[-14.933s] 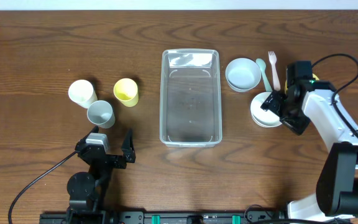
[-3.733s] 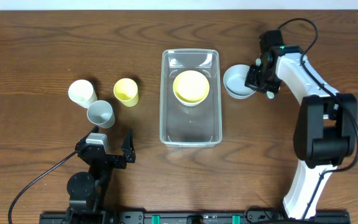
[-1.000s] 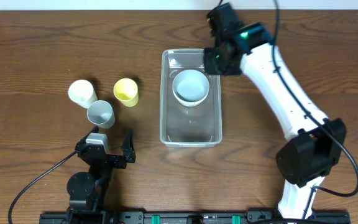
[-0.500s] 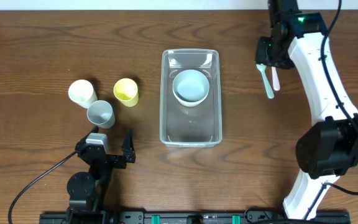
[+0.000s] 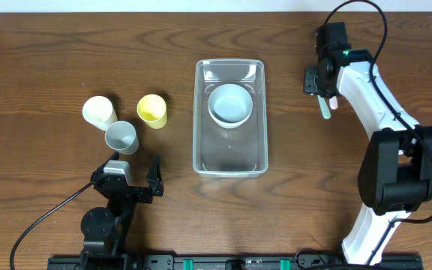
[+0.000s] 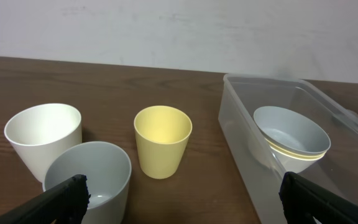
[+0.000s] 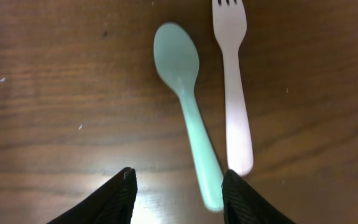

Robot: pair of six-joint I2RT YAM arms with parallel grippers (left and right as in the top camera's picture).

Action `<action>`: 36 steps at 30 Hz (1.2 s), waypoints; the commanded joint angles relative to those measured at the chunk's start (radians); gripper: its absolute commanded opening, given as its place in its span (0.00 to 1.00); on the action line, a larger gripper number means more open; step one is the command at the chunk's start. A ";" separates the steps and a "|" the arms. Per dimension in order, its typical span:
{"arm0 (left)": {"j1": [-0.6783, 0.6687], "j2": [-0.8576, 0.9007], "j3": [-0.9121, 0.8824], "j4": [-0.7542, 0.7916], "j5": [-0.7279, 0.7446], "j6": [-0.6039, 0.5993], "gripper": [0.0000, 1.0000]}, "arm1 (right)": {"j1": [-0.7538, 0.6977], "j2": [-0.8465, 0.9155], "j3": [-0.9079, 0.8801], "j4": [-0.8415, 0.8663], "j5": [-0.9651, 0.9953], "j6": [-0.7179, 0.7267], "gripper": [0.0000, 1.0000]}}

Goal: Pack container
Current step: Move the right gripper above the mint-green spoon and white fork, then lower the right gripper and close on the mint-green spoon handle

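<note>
The clear container [image 5: 229, 161] stands at the table's middle with stacked bowls [image 5: 230, 105] inside; it also shows in the left wrist view [image 6: 253, 168] with the bowls [image 6: 291, 134]. My right gripper [image 5: 319, 81] is open and empty, right of the container, over a mint spoon [image 7: 188, 112] and a pink fork [image 7: 235, 87] lying on the table. The spoon's handle end lies by the right fingertip [image 7: 178, 186]. My left gripper [image 5: 135, 180] is open and empty at the front left, facing three cups.
A white cup [image 5: 99, 112], a grey cup [image 5: 121, 137] and a yellow cup [image 5: 152, 110] stand left of the container. They show in the left wrist view as white [image 6: 43, 137], grey [image 6: 92, 180] and yellow [image 6: 162, 140].
The right gripper set a white bowl on the yellow bowl in the container, let go, swung right and came down over the spoon and fork. The left arm has not moved.
</note>
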 commanded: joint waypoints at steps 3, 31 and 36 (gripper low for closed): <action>0.002 -0.006 -0.029 -0.009 -0.006 0.013 0.98 | -0.012 0.008 -0.083 0.117 0.051 -0.064 0.49; 0.002 -0.006 -0.029 -0.009 -0.006 0.013 0.98 | -0.030 0.200 -0.109 0.386 0.010 -0.097 0.45; 0.002 -0.006 -0.029 -0.009 -0.006 0.013 0.98 | -0.031 0.200 -0.109 0.385 0.022 -0.097 0.28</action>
